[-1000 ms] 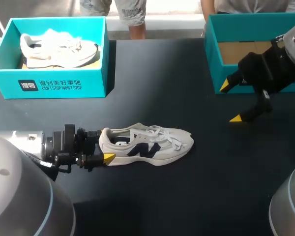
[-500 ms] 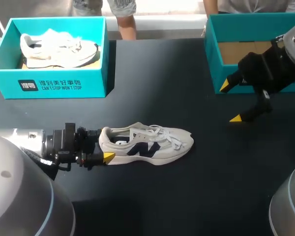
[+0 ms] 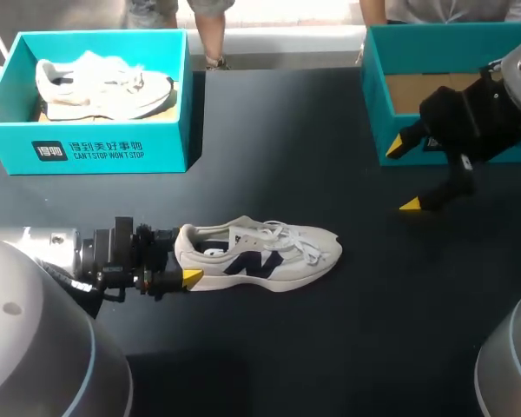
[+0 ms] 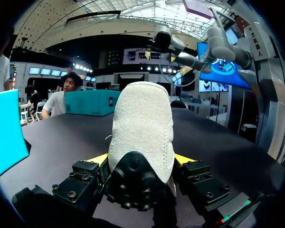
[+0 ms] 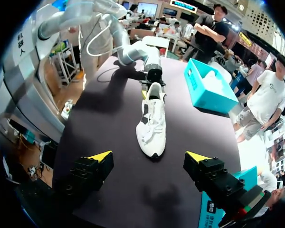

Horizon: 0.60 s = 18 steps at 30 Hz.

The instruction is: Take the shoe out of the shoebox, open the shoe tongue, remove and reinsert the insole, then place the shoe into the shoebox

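Shoe [image 3: 260, 254], white w/ a dark side mark, stands on its sole on the dark table [image 3: 330, 347], near the middle & outside both boxes. Its heel is to the left, toe to the right, and the laces lie loose over the tongue. The left gripper [image 3: 185, 263] lies low along the table from the left & is clamped on the heel. In the left wrist view its yellow fingertips [image 4: 99, 159] sit one on each side of the heel, both touching. Far left is the teal left shoebox [image 3: 95, 152], w/ a second white shoe [image 3: 104, 82] lying inside on pale paper. Far right is the teal right shoebox [image 3: 375, 95], w/ only a brown cardboard floor showing inside. The right gripper [image 3: 404, 175] hangs over the table just beside that box's near-left corner, well apart from the shoe. Its fingers are spread wide w/ nothing between them.
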Available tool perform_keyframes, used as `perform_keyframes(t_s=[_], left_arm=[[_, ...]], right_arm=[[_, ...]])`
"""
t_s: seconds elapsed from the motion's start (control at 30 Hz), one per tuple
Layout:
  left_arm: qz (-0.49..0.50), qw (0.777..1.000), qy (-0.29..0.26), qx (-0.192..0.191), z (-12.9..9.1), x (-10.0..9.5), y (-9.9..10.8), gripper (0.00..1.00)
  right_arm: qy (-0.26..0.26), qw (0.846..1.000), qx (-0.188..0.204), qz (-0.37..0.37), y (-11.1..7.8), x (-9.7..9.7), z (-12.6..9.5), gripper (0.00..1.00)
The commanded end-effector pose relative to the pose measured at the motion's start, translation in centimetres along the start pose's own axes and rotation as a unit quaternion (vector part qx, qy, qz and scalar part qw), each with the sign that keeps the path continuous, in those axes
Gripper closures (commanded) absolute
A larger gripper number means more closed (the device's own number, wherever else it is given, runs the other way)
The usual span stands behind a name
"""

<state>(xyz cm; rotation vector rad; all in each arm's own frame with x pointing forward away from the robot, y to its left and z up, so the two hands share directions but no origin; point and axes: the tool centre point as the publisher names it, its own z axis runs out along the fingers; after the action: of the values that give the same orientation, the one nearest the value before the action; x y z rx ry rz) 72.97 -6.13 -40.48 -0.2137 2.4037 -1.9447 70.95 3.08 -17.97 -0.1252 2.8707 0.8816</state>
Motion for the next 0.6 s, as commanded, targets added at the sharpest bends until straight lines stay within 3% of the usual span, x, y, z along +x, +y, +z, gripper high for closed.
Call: perform_keyframes(t_s=[0.03,0.27,0.33,0.6], left_arm=[[0.0,1.0,-0.002,0.0,0.1,0.0,0.1,1.0],[0.0,1.0,-0.002,0.0,0.1,0.0,0.1,1.0],[0.0,1.0,-0.002,0.0,0.1,0.0,0.1,1.0],[0.0,1.0,-0.002,0.0,0.1,0.0,0.1,1.0]], right_arm=[[-0.084,0.991,-0.031,0.098,1.5,0.2,2.8,0.0],[-0.153,0.961,-0.044,0.226,3.2,0.7,5.4,0.0],[-0.14,0.968,-0.015,0.208,3.7,0.3,5.1,0.0],[-0.14,0.968,-0.015,0.208,3.7,0.3,5.1,0.0]])
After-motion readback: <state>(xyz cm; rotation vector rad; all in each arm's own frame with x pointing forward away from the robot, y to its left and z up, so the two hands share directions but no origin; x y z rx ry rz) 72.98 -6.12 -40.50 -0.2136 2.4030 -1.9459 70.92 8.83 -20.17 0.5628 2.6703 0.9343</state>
